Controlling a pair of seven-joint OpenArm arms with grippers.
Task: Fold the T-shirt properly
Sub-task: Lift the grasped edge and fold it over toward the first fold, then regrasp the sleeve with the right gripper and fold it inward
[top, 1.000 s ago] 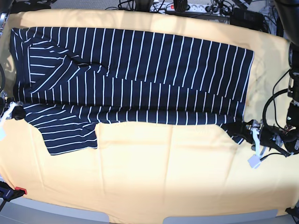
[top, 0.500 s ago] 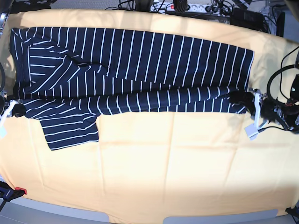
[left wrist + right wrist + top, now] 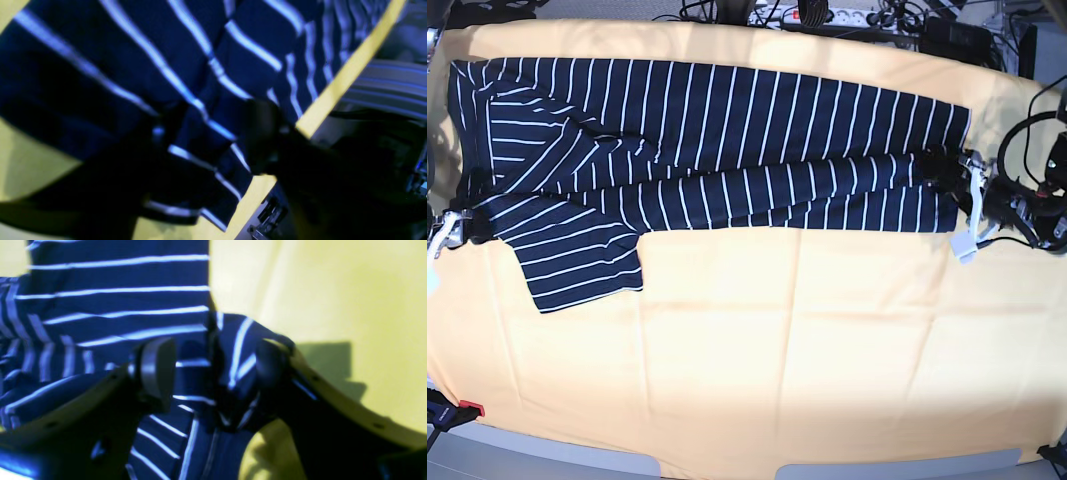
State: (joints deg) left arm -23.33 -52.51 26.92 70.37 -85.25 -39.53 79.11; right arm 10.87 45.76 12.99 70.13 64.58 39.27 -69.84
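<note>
Change: we have carried the T-shirt (image 3: 717,140)'s near edge up over its body.
Left gripper (image 3: 955,178): jaws parted, releasing.
Right gripper (image 3: 213,373): jaws spread wide.
Meaning: lengthwise fold laid; sleeve remains.

base overhead, wrist views close (sharing T-shirt (image 3: 727,140))

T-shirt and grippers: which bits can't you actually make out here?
- Left wrist view: blur and shadow hide whether the left gripper grips the T-shirt.
- Base view: right gripper's jaws too small and dark to read.
- Base view: lower layers hidden under folded cloth.
</note>
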